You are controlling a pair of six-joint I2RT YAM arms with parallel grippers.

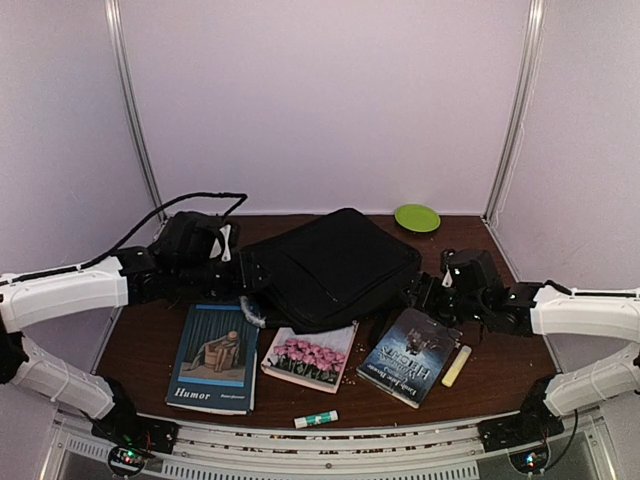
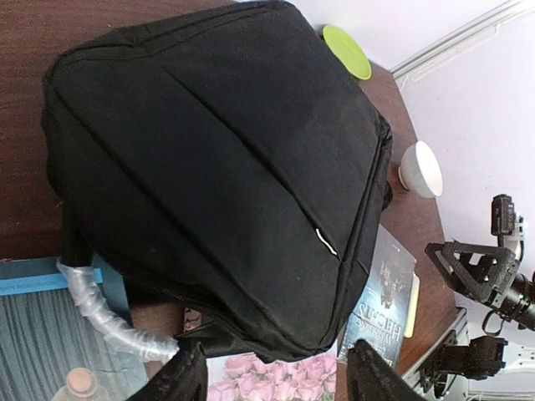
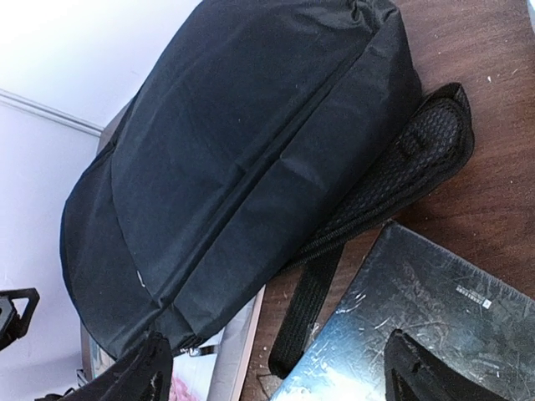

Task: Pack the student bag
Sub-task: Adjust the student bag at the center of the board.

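Fingers (image 2: 180, 380) of left gripper (image 2: 276, 351): stand clearly apart and clamp nothing; frame the near edge of the student bag (image 2: 217, 167) and a piece of the pink-roses book (image 2: 276, 374) below it. Cannot tell whether touching the fabric or not.

Fingers (image 3: 418, 372) of right gripper (image 3: 274, 338): spread very wide, hold nothing as well; hang above the dark book (image 3: 435, 309) and beside the padded shoulder strap (image 3: 410, 159).

Student bag: lies flat in the middle of the table (image 1: 150, 340), between the two grippers. Shows a small zipper pull on the upper face. Overlaps with its near edge the top of the pink-roses book. Carries at the left near corner a pale grey handle (image 2: 109, 317) (wrapped in clear film, as it looks), bent down toward the blue book (image 2: 33, 342). Lets the shoulder strap stick out from under the right side onto the wood, just beside the dark book.

Near row, left to right: blue book with the word "Humor", pink-roses book, dark book, then a pale yellow bar (image 1: 457, 365) just beside the dark book. Closer to the front edge, apart from the books: small white tube (image 1: 316, 419) with a green end. Behind the bag, near the back wall: green plate (image 1: 417, 217). Right of the bag, in the left wrist view: white bowl (image 2: 420, 169).
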